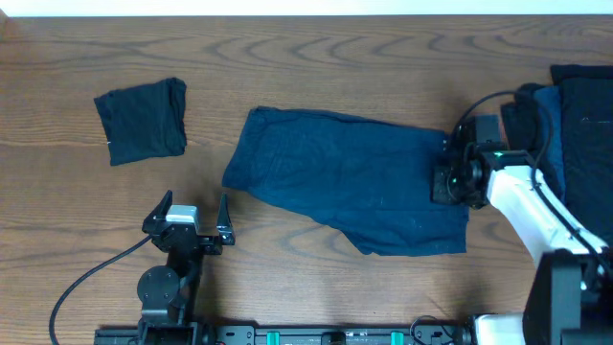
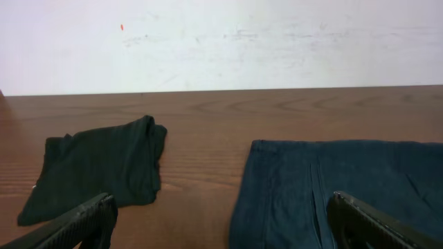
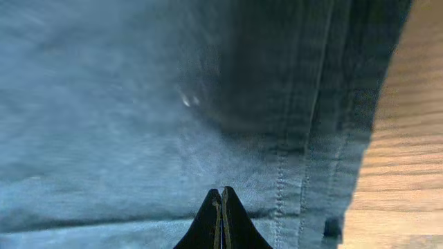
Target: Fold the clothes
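Right hand (image 3: 221, 198) first: fingers pressed together, tips down on the blue garment (image 1: 345, 187) beside its stitched right hem. I can't tell whether any cloth is pinched between them. Bare wood shows just right of the hem in the wrist view.

Blue garment lies spread flat mid-surface, long side running left to right, the near-right part reaching closest to me. A few soft wrinkles.

Left hand (image 1: 194, 203): fingers wide apart, holding nothing, over bare surface (image 1: 316, 57) near the garment's near-left corner, not touching it.

Folded garment (image 1: 142, 120), nearly black, sits far left as a rough rectangle, well apart from the blue one.

Heap of dark clothes (image 1: 579, 105) is at the far right edge, partly out of frame, behind the right arm.

White wall (image 2: 221, 41) is beyond the surface's far edge.
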